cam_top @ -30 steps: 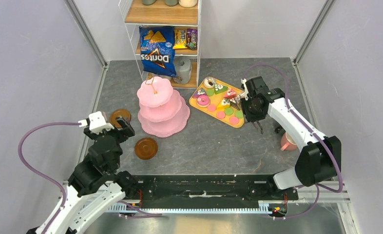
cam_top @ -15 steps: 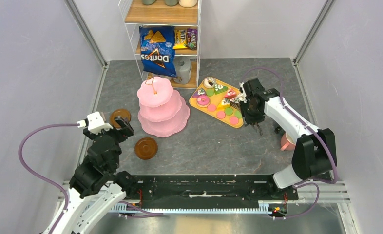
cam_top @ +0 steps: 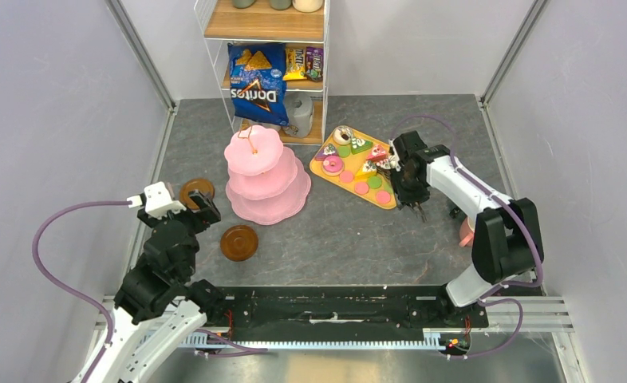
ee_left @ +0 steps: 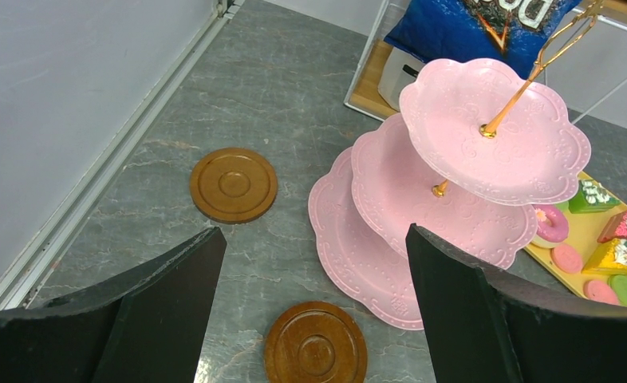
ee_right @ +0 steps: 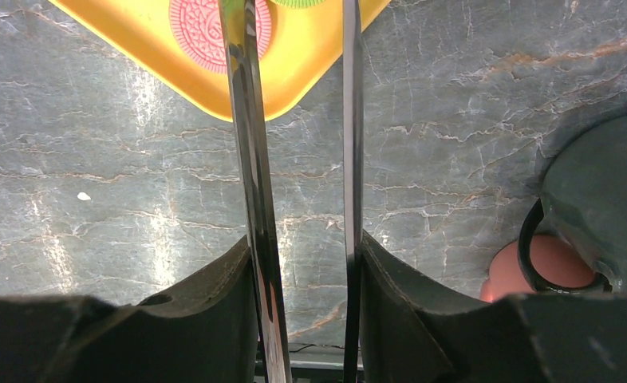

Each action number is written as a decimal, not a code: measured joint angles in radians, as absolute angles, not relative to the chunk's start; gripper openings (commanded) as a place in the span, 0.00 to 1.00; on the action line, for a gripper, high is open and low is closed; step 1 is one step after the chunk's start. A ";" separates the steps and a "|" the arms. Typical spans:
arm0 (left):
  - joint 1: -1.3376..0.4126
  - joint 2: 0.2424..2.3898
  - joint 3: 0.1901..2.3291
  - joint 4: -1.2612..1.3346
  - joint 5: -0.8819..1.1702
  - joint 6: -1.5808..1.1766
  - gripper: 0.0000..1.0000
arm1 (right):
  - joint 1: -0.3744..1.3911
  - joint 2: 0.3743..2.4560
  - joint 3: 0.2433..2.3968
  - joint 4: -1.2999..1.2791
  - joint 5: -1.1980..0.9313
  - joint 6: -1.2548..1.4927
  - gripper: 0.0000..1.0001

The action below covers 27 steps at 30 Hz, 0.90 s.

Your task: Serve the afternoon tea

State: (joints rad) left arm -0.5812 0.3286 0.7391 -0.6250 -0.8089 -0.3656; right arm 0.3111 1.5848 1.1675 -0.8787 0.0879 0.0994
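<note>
A pink three-tier stand (cam_top: 264, 177) rises mid-table, its tiers bare. To its right lies a yellow tray (cam_top: 317, 168) with toy cake slices (cam_top: 366, 168), a donut (cam_top: 333, 164) and macarons. My right gripper (cam_top: 411, 177) hovers at the tray's right edge, shut on metal tongs (ee_right: 246, 120) whose blades reach over a pink macaron (ee_right: 207, 24). My left gripper (ee_left: 313, 231) stands open above two brown saucers (ee_left: 234, 184) (ee_left: 316, 349), with nothing between its fingers. A pink mug (ee_right: 534, 267) and a dark-green mug (ee_right: 605, 191) sit under the right arm.
A wire shelf unit (cam_top: 266, 32) stands at the back with a blue Doritos bag (cam_top: 257, 84) on it. Grey walls close in both sides. The arms' base rail (cam_top: 334, 307) runs along the near edge.
My right arm has lowered slightly toward the tray with the tongs still in its grip. The left arm has stayed put.
</note>
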 measured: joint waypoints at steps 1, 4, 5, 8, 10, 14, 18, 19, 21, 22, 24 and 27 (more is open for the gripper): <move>-0.579 0.329 0.739 -0.625 -0.808 -0.366 0.92 | 0.311 1.589 1.168 -0.877 0.088 0.099 0.48; -0.575 0.333 0.739 -0.624 -0.806 -0.366 0.92 | 0.311 1.602 1.168 -0.874 0.088 0.099 0.47; -0.574 0.334 0.739 -0.624 -0.805 -0.366 0.92 | 0.311 1.605 1.168 -0.872 0.088 0.099 0.47; -0.570 0.339 0.739 -0.622 -0.801 -0.366 0.91 | 0.311 1.617 1.168 -0.870 0.088 0.094 0.44; -0.569 0.340 0.739 -0.621 -0.800 -0.366 0.91 | 0.311 1.624 1.168 -0.869 0.088 0.092 0.41; -0.565 0.341 0.739 -0.619 -0.799 -0.366 0.91 | 0.311 1.633 1.168 -0.870 0.088 0.091 0.35; -0.560 0.341 0.739 -0.618 -0.795 -0.366 0.91 | 0.311 1.632 1.176 -0.876 0.088 0.089 0.28; -0.559 0.341 0.739 -0.618 -0.793 -0.366 0.91 | 0.311 1.630 1.178 -0.878 0.088 0.091 0.27; -0.556 0.343 0.739 -0.618 -0.789 -0.366 0.91 | 0.311 1.620 1.180 -0.880 0.087 0.095 0.24; -0.556 0.344 0.739 -0.618 -0.788 -0.366 0.91 | 0.311 1.609 1.180 -0.882 0.087 0.097 0.23; -0.553 0.346 0.739 -0.618 -0.783 -0.366 0.91 | 0.311 1.583 1.180 -0.888 0.086 0.104 0.22; -0.549 0.347 0.737 -0.618 -0.783 -0.366 0.91 | 0.315 1.523 1.180 -0.900 0.086 0.121 0.21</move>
State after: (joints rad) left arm -0.5491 0.3466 0.7368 -0.6178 -0.7830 -0.3656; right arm 0.3153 1.5227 1.1797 -0.9001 0.0864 0.1207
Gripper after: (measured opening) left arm 0.913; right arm 0.370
